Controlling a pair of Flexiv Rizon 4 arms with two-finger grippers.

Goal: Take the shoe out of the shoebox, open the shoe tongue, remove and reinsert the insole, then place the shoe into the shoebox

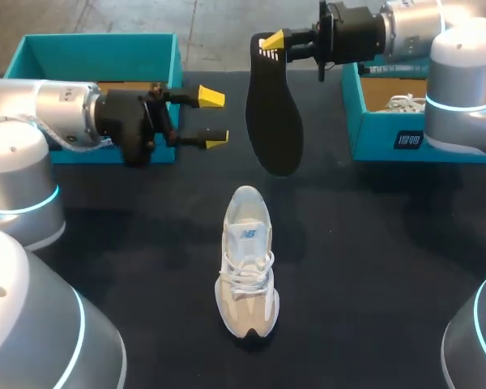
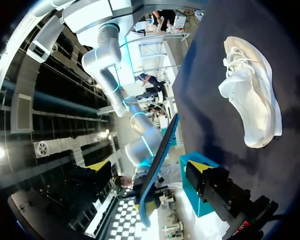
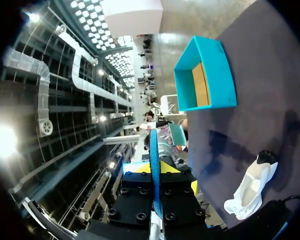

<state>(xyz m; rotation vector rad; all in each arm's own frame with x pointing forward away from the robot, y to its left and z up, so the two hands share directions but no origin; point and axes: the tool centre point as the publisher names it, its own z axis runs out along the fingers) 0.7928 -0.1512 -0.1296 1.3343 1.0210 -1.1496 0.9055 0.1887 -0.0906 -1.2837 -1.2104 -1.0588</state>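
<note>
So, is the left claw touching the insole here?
Apart. In the head view, dark table shows between the open left claw and the insole, which hangs from the right claw.

Silver arms (image 1: 49,105) bear cyan rings and black, yellow-tipped fingers (image 1: 211,98).

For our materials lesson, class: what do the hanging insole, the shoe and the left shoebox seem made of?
Insole: probably foam, matte black, thin, with a blue edge in the wrist views. Shoe: seemingly mesh fabric with smoother panels, white and beige, woven laces. Left shoebox: likely cardboard, matte teal walls, bare brown floor inside.
</note>
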